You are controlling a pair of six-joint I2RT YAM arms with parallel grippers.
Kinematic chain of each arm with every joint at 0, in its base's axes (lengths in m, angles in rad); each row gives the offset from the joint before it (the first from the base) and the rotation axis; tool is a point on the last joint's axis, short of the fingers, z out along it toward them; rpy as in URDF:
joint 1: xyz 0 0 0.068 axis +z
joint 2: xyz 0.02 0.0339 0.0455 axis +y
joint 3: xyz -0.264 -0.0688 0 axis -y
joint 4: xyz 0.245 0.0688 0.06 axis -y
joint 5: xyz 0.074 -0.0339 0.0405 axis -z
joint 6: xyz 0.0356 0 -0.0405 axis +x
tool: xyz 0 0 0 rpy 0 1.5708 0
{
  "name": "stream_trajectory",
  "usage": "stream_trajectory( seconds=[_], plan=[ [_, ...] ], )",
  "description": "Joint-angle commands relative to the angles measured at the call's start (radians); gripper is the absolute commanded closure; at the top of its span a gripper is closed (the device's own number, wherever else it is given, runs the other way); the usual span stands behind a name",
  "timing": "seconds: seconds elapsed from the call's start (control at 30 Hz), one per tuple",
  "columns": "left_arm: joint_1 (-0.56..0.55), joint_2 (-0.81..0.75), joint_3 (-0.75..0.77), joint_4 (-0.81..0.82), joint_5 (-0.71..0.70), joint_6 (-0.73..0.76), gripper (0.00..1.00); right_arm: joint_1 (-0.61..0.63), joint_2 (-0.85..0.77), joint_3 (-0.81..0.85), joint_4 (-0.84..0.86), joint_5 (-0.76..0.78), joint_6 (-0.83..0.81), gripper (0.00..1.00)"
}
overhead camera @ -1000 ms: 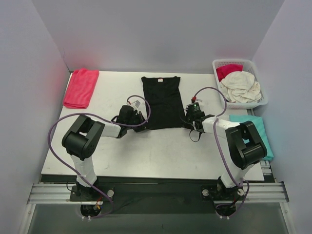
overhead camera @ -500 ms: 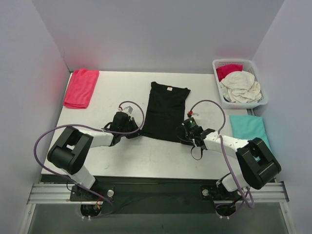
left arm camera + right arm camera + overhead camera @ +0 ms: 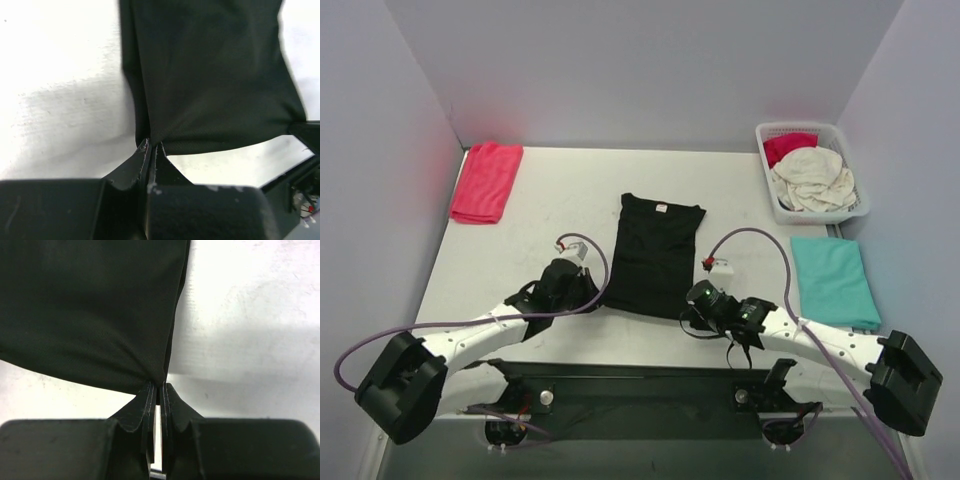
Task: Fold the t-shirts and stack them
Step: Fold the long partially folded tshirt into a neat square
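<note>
The black t-shirt (image 3: 652,252) lies lengthwise on the table, folded narrow, its small white neck label (image 3: 662,209) at the far end. My left gripper (image 3: 594,296) is shut on its near left hem corner (image 3: 150,136). My right gripper (image 3: 692,306) is shut on its near right hem corner (image 3: 159,380). Both pinch the cloth low near the table's front edge. A folded red towel (image 3: 486,180) lies at the far left. A folded teal shirt (image 3: 834,279) lies at the right edge. Cream (image 3: 812,177) and red (image 3: 788,145) shirts sit in the basket.
The white lattice basket (image 3: 860,204) stands at the far right corner. Both arms stretch low along the table's front edge (image 3: 620,345), with cables (image 3: 750,234) looping above them. Grey walls close in the left, back and right.
Both grippers have pulled the black shirt's hem toward the near edge of the table. The whole shirt slid nearer, and both arms dropped low and spread outward.
</note>
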Motion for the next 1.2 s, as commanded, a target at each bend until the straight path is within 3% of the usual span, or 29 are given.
stream_trajectory(
  seconds=[0.0, 0.23, 0.53, 0.73, 1.0, 1.17],
  plan=[
    [-0.039, -0.127, -0.007, -0.119, -0.102, -0.031, 1.00, 0.047, -0.076, -0.015, -0.158, 0.144, 0.079, 1.00],
    [-0.104, -0.331, -0.011, -0.248, -0.171, -0.063, 1.00, 0.177, -0.152, 0.015, -0.286, 0.255, 0.141, 1.00],
    [-0.250, -0.463, 0.073, -0.421, -0.315, -0.109, 1.00, 0.317, -0.194, 0.121, -0.422, 0.394, 0.190, 1.00],
    [-0.317, -0.486, 0.102, -0.469, -0.402, -0.131, 1.00, 0.400, -0.178, 0.235, -0.507, 0.480, 0.196, 1.00],
    [-0.337, -0.471, 0.188, -0.482, -0.603, -0.091, 1.00, 0.400, -0.151, 0.333, -0.531, 0.629, 0.119, 1.00],
    [-0.337, -0.400, 0.248, -0.430, -0.640, -0.028, 1.00, 0.377, -0.113, 0.368, -0.533, 0.663, 0.087, 1.00]
  ],
)
